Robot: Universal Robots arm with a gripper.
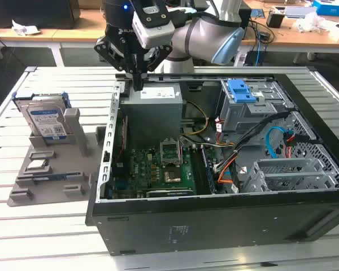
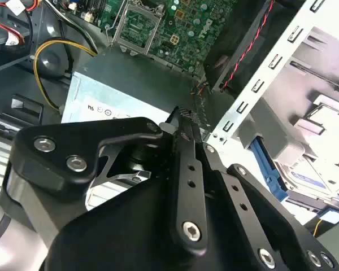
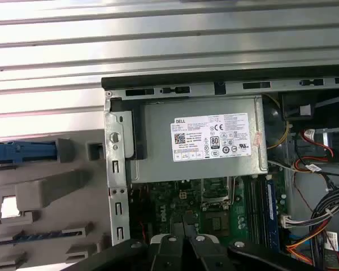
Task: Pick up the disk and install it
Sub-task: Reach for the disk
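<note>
Pale slatted metal surface [image 1: 45,237] carries everything. Nearest in the exterior view is an open black computer case [image 1: 214,226] lying on its side, lid off. Inside it, the green motherboard [image 1: 158,164] is at about 8 o'clock of the interior. Cable bundles [image 1: 237,155] and grey drive cages [image 1: 288,172] are toward 4 o'clock.

A grey holder [image 1: 51,175] sits on the surface at 9 o'clock from the case, just beside its wall. The disk [image 1: 45,116] stands upright at the holder's far end, label facing the camera, blue frame round its edges. It's well apart from my claw, not picked up.

Deeper in the case, the grey power-supply box [image 1: 155,96] with its white label is at 11 o'clock, and a blue plastic latch piece [image 1: 241,90] at 1 o'clock.

My claw [image 1: 137,84] hangs pointing down over the far corner of the power-supply box, on the holder side. Both wrist views show the fingers [image 3: 182,226] pressed together with nothing between them. Can't tell if the tips touch the box.

Behind it is my grey arm [image 1: 209,34], then another long surface [image 1: 294,39] with boxes and cables.
</note>
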